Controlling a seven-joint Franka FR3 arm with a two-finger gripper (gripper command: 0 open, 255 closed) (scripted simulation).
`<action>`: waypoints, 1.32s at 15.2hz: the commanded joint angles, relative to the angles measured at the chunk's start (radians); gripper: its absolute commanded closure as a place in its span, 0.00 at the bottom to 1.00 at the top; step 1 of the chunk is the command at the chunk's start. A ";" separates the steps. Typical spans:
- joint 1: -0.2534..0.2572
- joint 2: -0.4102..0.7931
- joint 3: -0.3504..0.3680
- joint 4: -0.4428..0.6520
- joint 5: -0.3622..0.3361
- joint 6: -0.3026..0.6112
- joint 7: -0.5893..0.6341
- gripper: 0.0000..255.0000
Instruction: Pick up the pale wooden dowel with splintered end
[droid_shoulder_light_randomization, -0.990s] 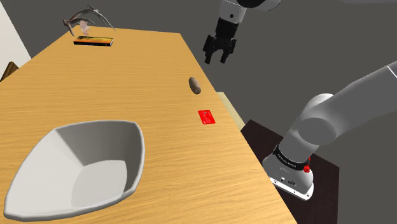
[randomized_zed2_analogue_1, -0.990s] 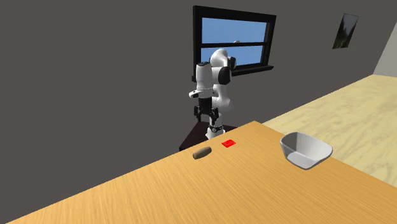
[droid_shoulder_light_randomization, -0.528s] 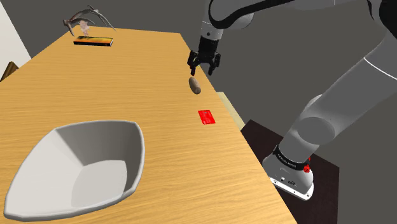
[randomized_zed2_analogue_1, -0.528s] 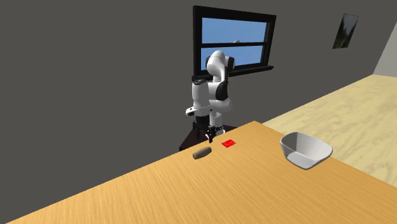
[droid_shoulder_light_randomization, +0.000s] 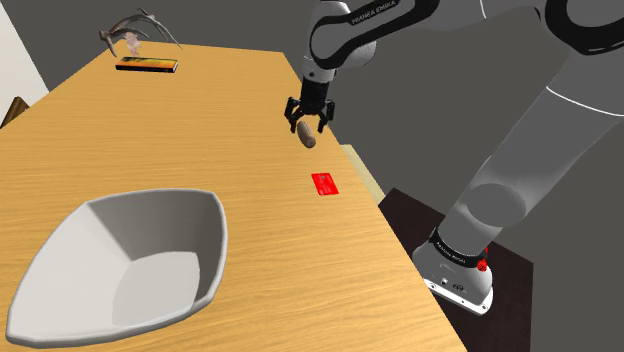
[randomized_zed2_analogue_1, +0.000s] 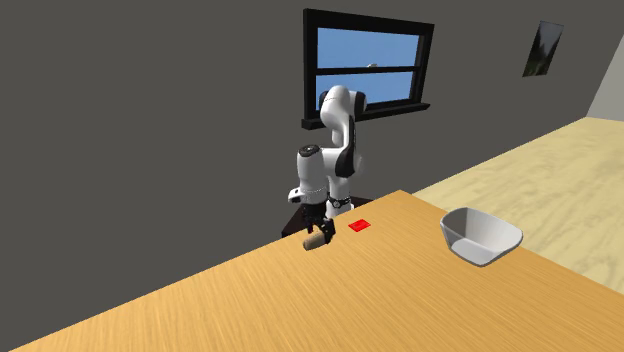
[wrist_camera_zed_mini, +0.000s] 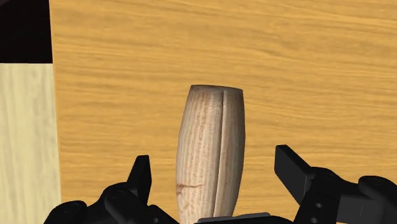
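Gripper (droid_shoulder_light_randomization: 304, 121) open, straddling the dowel (wrist_camera_zed_mini: 210, 153) without contact. Dowel lies flat near the table (droid_shoulder_light_randomization: 150, 140) edge on the stand's side. Pre-grasp step. Next move probably needs a slight descent, then closing squarely across it.

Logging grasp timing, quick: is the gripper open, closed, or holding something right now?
Gripper: open, fingers apart on either side of the dowel, not touching it.
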 joint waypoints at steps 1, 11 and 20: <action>0.000 0.013 0.000 -0.015 0.001 0.028 -0.002 0.00; 0.000 0.024 0.001 -0.026 0.001 0.051 -0.004 1.00; -0.001 -0.014 -0.001 0.017 -0.001 -0.031 0.003 1.00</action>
